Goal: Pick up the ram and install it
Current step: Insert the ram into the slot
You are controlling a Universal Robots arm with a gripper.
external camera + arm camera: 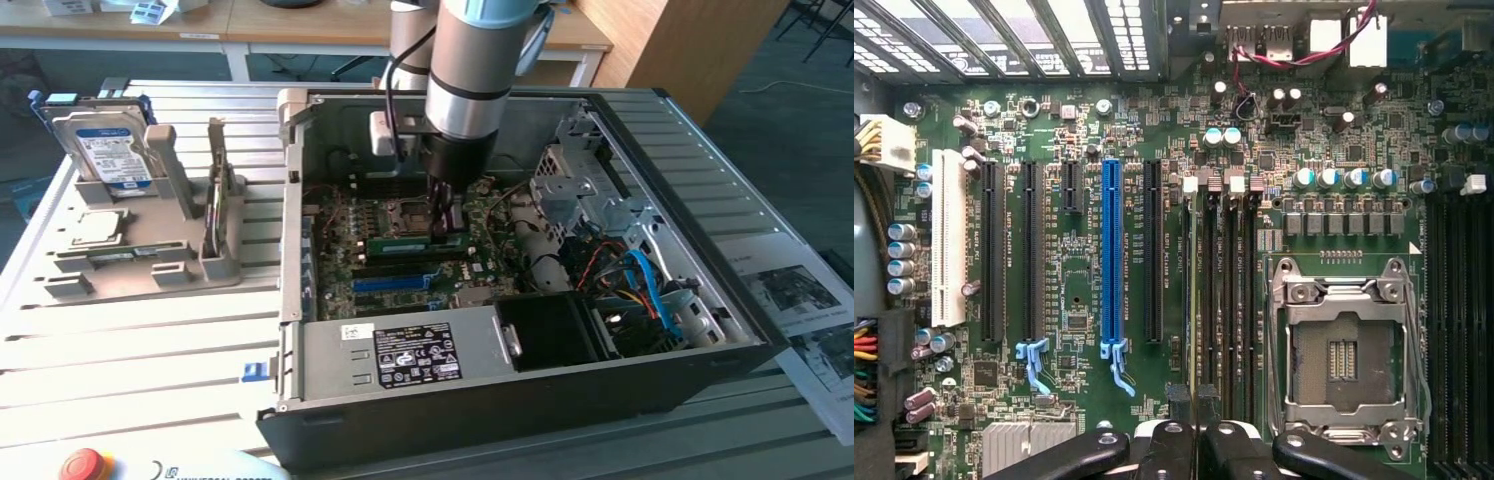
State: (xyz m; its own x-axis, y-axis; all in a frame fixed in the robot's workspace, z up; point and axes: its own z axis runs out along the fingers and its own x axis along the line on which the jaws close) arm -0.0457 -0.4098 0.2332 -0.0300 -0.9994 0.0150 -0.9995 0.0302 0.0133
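The ram [400, 243] is a thin green stick standing on edge over the memory slots beside the empty processor socket [407, 212] inside the open computer case [534, 400]. My gripper [447, 222] reaches down into the case and is shut on the stick near one end. In the wrist view the ram [1188, 300] appears edge-on as a thin line running along a black slot, with my gripper [1194, 420] closed around it. I cannot tell whether the stick is seated in the slot.
A grey holder [134, 270] at the exterior view's left carries a hard drive [107, 150] and a square silver processor [96, 228]. Cables and a drive cage [587, 190] crowd the case's right side. A blue slot [1111, 260] lies beside the memory slots.
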